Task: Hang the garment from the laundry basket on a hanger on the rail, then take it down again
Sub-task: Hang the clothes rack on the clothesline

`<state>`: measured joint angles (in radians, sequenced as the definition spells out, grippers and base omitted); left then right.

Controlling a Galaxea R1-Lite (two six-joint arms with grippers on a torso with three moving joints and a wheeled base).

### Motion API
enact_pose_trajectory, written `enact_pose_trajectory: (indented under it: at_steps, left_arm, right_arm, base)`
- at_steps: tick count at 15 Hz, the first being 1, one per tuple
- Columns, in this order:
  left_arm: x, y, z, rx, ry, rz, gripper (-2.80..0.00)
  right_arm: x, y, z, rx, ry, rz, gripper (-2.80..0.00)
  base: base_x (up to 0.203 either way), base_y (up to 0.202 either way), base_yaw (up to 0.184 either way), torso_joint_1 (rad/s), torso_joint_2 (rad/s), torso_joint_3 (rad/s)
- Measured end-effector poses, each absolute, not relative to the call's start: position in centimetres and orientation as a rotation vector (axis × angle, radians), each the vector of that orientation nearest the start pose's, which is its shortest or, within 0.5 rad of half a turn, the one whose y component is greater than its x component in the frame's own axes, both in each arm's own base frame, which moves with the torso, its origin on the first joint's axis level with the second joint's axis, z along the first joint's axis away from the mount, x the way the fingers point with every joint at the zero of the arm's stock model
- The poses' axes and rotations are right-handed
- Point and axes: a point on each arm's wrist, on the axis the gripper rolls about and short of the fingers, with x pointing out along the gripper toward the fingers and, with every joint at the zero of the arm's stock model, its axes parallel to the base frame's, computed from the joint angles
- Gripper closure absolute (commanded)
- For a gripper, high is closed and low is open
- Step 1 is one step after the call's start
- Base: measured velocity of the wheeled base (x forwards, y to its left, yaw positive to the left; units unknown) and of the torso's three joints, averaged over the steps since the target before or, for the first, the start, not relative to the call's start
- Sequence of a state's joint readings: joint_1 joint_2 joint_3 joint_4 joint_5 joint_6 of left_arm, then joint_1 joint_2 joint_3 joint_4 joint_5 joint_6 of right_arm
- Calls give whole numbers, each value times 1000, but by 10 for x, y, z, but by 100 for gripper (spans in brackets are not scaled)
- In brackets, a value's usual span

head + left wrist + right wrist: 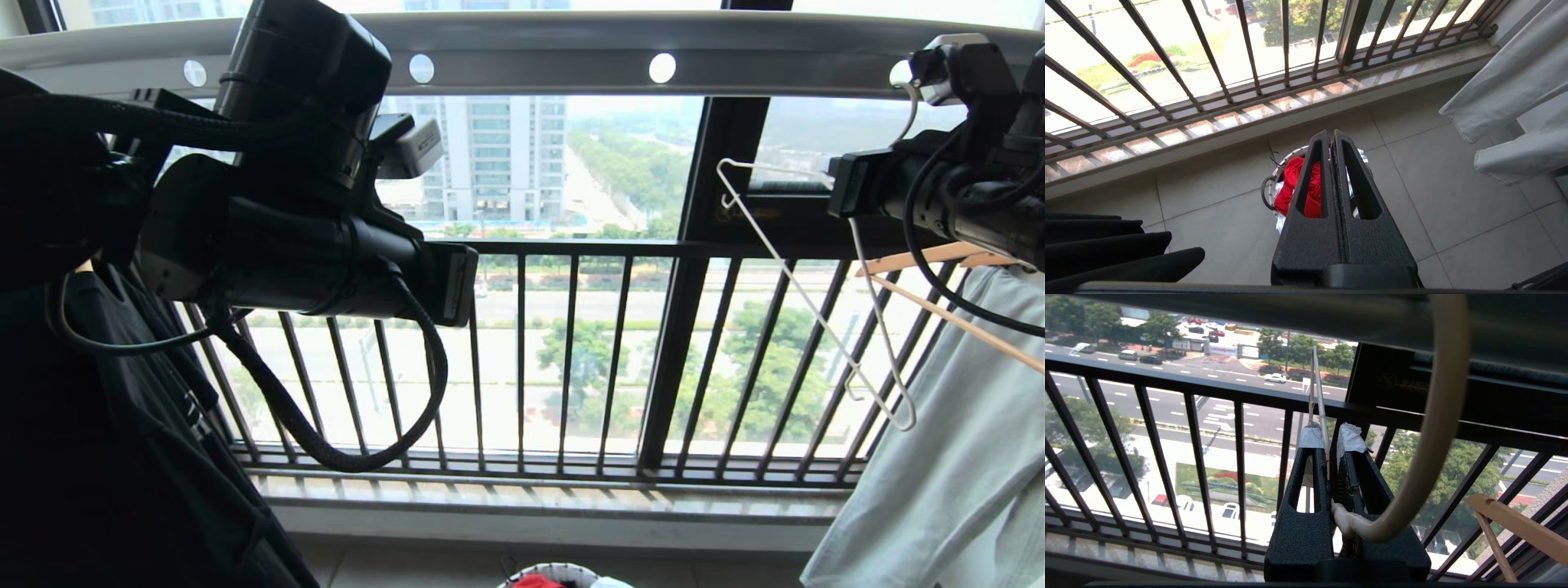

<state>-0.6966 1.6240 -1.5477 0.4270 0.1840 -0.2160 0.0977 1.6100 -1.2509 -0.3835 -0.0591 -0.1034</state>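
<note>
Harsh daylight through barred window (571, 359); outdoor view overexposed, black arm housings silhouetted; long grey metal rail (539, 53) bowed by lens.

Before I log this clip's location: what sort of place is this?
Probably a high-rise apartment's laundry balcony: an overhead rail with a hanger, a barred window overlooking a street, a laundry basket on tile.

One rail (539, 49) with four round white holes showing. One wire hanger (808, 302), one wooden hanger (939, 286). One laundry basket (1271, 183), one red garment (1294, 183) in it. Two grippers: left gripper (1330, 134), right gripper (1329, 435). One pale hung pair of trousers, one black shirt (122, 441).
</note>
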Motion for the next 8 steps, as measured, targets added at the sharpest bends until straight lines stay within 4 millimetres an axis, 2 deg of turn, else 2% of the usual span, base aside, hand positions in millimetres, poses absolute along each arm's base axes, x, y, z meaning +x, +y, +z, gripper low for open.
enact_pose_trajectory:
  at_steps: [1, 2, 8]
  left_arm:
    - [222, -180, 312, 10, 511, -448, 0]
    - [222, -180, 312, 11, 510, -448, 0]
    - [222, -180, 312, 11, 511, -448, 0]
  right_arm:
    - [303, 28, 311, -102, -25, 37, 0]
    - [303, 28, 311, -102, -23, 37, -280]
    - [301, 28, 312, -101, -27, 36, -280]
  base:
    - [0, 0, 0, 0, 0, 0]
    - [0, 0, 0, 0, 0, 0]
    - [0, 0, 0, 0, 0, 0]
